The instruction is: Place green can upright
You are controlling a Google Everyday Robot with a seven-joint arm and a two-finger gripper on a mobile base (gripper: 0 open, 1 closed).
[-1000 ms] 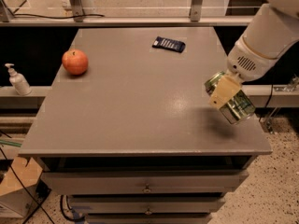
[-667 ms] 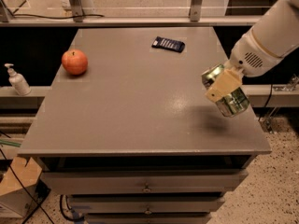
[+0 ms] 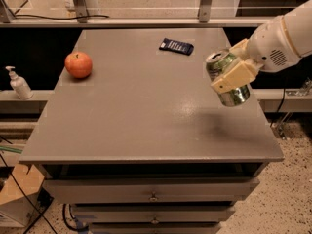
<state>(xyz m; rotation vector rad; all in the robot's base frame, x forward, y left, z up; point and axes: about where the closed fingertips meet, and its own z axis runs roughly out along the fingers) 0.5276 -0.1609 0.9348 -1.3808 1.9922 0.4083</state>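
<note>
My tool [image 3: 229, 73] hangs in the air over the surface [image 3: 146, 116], close to its side edge, with its fingers clamped on the green can [image 3: 236, 95]. The can sits between the fingers, tilted, with its silver top higher and its base lower, clear of the surface. A faint shadow lies on the surface below my tool. Beyond my tool, farther back, lies a dark flat packet [image 3: 176, 46]. Well away from my tool, across the surface, rests a red apple [image 3: 78, 64].
</note>
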